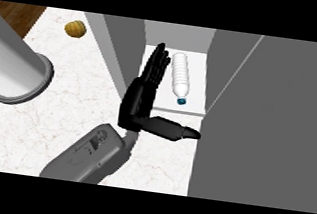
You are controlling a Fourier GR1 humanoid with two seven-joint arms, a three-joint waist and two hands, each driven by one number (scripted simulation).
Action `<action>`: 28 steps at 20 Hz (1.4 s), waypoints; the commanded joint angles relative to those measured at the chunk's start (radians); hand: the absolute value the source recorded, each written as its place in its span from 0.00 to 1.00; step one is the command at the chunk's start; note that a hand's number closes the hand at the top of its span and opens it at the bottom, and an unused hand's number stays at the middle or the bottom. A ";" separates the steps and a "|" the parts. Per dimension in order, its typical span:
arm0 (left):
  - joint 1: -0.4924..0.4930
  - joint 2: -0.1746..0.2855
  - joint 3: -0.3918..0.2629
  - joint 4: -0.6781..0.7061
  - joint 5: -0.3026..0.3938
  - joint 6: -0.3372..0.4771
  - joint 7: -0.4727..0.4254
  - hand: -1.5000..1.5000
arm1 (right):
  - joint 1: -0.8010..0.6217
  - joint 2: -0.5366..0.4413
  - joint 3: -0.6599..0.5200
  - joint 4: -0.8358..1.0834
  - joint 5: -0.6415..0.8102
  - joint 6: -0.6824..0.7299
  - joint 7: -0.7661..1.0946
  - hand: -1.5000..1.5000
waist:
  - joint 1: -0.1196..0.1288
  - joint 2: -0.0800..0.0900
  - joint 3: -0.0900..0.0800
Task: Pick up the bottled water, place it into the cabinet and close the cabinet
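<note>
The bottled water (180,78) is clear with a blue cap and lies on its side on the white floor of the open cabinet (195,109), cap toward me. My left hand (141,94) reaches into the cabinet just left of the bottle. Its fingers are straight along the bottle's side and its thumb sticks out to the right below the cap. The hand is open, and whether it touches the bottle I cannot tell. The cabinet door (279,120) stands open as a large grey panel on the right. My right hand does not show.
A grey cabinet side panel (117,48) rises left of the hand. A large pale cylinder (11,59) lies across the upper left, over the counter's edge. A small round brown object (75,28) sits on the marbled counter (56,115) at the back left.
</note>
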 commanded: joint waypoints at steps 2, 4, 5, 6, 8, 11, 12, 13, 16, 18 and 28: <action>0.143 0.078 -0.036 -0.264 0.000 0.011 0.091 0.00 | 0.001 -0.021 0.018 -0.117 0.020 0.012 0.062 0.00 | -0.004 0.001 0.001; 0.220 0.092 -0.079 -0.313 -0.028 0.043 0.070 0.00 | 0.036 -0.067 0.068 -0.157 0.019 0.049 0.111 1.00 | 0.005 0.001 0.000; 0.243 0.106 -0.060 -0.293 -0.015 0.017 0.044 0.00 | 0.082 -0.102 0.076 -0.189 0.014 0.099 0.108 1.00 | -0.005 0.001 -0.001; 0.252 0.133 -0.034 -0.336 -0.002 0.013 0.057 0.00 | 0.065 -0.110 0.098 -0.139 0.060 0.137 0.078 1.00 | -0.005 0.000 0.000; 0.320 0.158 -0.083 -0.415 -0.026 0.044 0.082 0.00 | 0.070 -0.150 0.100 -0.181 0.028 0.149 0.105 1.00 | 0.002 -0.002 0.000; 0.380 0.199 -0.054 -0.472 -0.015 0.010 0.061 0.00 | 0.023 -0.141 0.158 -0.172 0.065 0.141 0.121 1.00 | -0.005 0.005 0.000; 0.436 0.232 -0.060 -0.506 -0.016 -0.015 0.034 0.00 | 0.075 -0.138 0.183 -0.206 0.069 0.155 0.118 1.00 | -0.009 0.002 -0.001; 0.464 0.223 -0.089 -0.541 -0.029 0.017 0.047 0.00 | 0.073 -0.171 0.188 -0.194 0.058 0.176 0.132 1.00 | -0.005 0.002 -0.001; 0.498 0.248 -0.051 -0.542 -0.019 -0.001 0.021 0.00 | 0.058 -0.127 0.334 -0.248 0.144 0.119 0.206 1.00 | -0.009 0.005 -0.002; 0.546 0.310 -0.043 -0.630 -0.019 -0.012 0.031 0.00 | 0.056 -0.133 0.375 -0.237 0.183 0.132 0.205 1.00 | -0.007 -0.002 -0.002; 0.687 0.381 0.031 -0.684 0.018 -0.077 -0.045 0.00 | -0.054 -0.052 0.712 -0.249 0.375 0.025 0.348 1.00 | -0.003 0.001 -0.006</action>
